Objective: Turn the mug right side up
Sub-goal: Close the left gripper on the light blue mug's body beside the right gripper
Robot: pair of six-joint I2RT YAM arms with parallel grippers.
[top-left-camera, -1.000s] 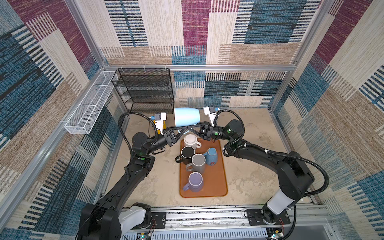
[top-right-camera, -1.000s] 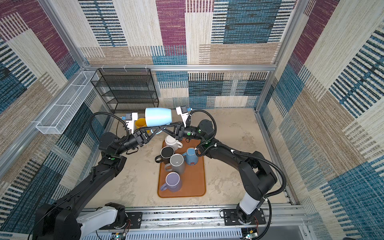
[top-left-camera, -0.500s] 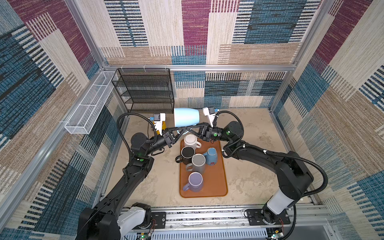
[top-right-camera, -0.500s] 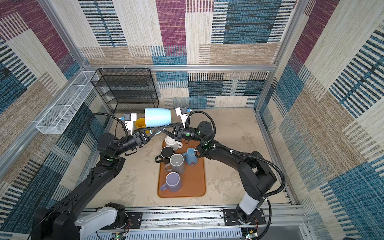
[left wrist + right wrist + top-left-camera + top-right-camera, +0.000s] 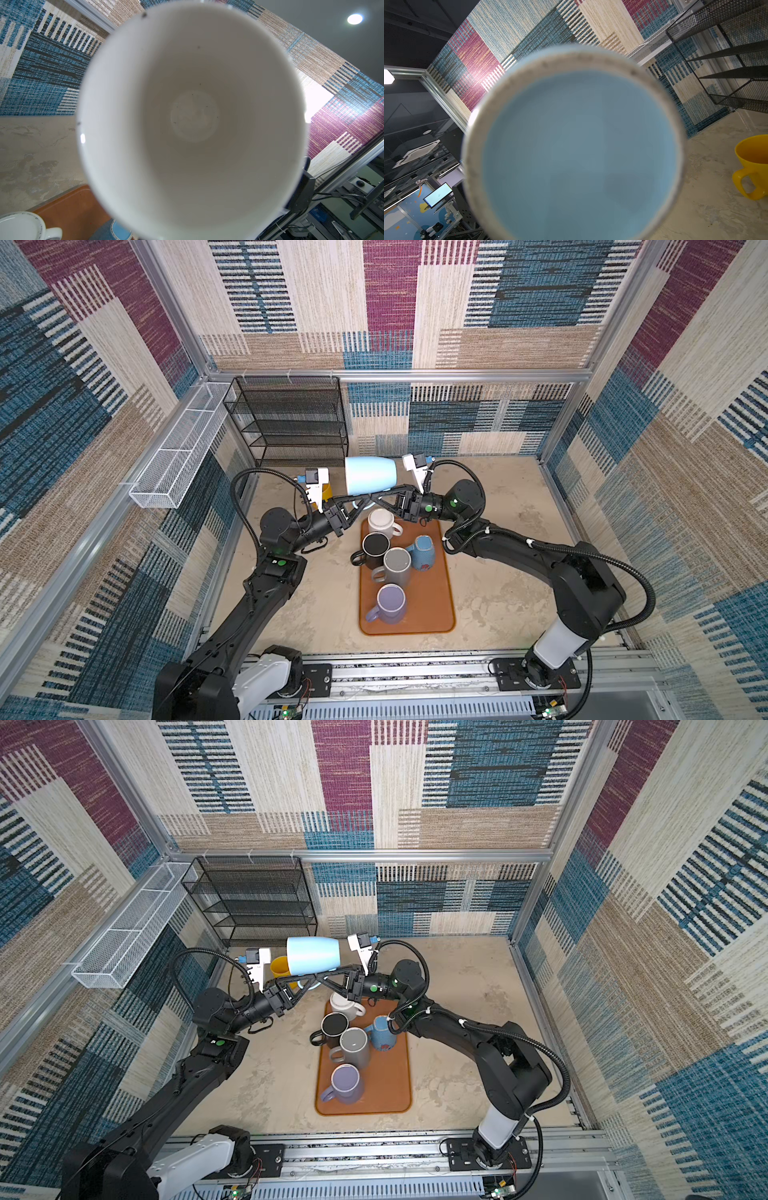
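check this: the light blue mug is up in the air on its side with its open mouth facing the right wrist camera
Wrong camera. The light blue mug is up in the air on its side with its open mouth facing the left wrist camera. The left wrist view looks straight into its white inside; the right wrist view shows its blue base.

Pale blue mug (image 5: 370, 475), plain white inside, base ringed grey-white. Yellow mug (image 5: 753, 166) yellow all over. Tray (image 5: 428, 605) orange-brown, carrying a white mug (image 5: 381, 520), black mug (image 5: 375, 545), grey mug (image 5: 397, 564), lilac mug (image 5: 390, 601) and a mid-blue mug (image 5: 424, 558) with a reddish mark. Rack (image 5: 291, 423) black mesh, basket (image 5: 178, 464) white mesh. Table (image 5: 498, 572) mottled beige. Walls (image 5: 390, 302) a woven patchwork of blue, maroon, cream and tan, some patches striped. Arms (image 5: 257, 605) black
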